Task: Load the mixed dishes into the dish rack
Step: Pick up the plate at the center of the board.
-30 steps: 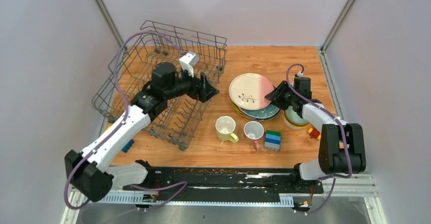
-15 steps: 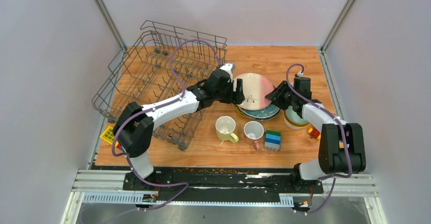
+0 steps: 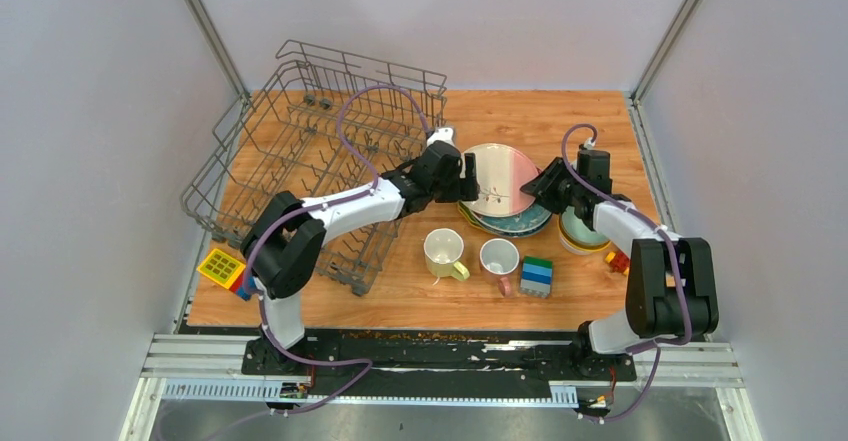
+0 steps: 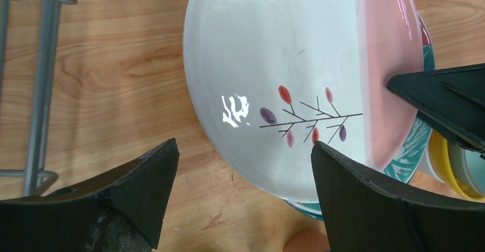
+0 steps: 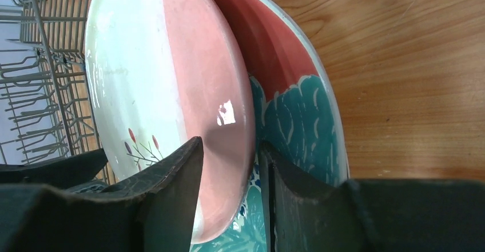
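The top camera is fixed high behind the arm bases. It looks down and forward over the whole table from well away.

The left wrist camera looks almost straight down past the left gripper. It sits close above the white-pink plate, with wires of the dish rack at its left edge.

The right wrist camera sits very close to the same plate's pink edge. It looks along the plate past the right gripper toward the dish rack.

All three views share the plate and the rack. Each wrist view also catches the other gripper's tip.
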`<state>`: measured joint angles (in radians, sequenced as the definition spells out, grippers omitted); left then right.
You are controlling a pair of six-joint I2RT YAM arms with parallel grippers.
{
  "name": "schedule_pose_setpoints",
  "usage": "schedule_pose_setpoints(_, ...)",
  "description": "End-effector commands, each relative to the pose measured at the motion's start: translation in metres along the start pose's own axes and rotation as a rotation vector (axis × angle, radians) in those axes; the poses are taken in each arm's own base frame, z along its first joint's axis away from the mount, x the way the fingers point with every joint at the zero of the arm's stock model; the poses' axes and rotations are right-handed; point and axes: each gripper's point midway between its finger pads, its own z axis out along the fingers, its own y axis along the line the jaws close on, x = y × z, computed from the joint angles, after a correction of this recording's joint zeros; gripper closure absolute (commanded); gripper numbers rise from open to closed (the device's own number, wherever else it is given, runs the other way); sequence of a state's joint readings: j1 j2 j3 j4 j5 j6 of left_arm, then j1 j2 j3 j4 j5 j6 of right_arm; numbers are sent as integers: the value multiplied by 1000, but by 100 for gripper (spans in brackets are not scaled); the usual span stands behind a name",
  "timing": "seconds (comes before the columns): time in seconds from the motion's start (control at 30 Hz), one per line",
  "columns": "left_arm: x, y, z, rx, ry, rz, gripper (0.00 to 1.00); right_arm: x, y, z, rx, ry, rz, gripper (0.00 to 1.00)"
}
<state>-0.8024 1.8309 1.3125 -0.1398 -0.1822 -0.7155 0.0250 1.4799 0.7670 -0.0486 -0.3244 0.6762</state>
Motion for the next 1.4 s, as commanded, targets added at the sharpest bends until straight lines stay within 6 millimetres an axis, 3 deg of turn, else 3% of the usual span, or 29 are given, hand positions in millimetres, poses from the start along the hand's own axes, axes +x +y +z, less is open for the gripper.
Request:
schedule_pose_setpoints(0.0,-17,-8,15,17,-54,-60,7,7,-13,6,49,29,-2,58)
schedule_pose_setpoints(0.2,-6,7,30,16,-34,-126,8,7,-12,7,47,31,-6,59)
schedule_pose_setpoints(0.3,-12,1,35,85,-67,-153,11,8,-13,8,47,36,-7,60)
schedule_pose_setpoints(0.63,0,-5,45,155,-45,-201,18,10,-12,14,37,64,-7,61)
schedule_pose_setpoints(0.7,2,-8,46,175,-43,-211,25,11,-11,15,33,70,-10,65)
schedule_pose_setpoints(0.9,0,-22,44,255,-42,-208,39,14,-13,17,34,83,-12,65)
schedule_pose_setpoints(1.37,-10,-28,26,243,-58,-131,54,20,-10,20,0,120,-10,67)
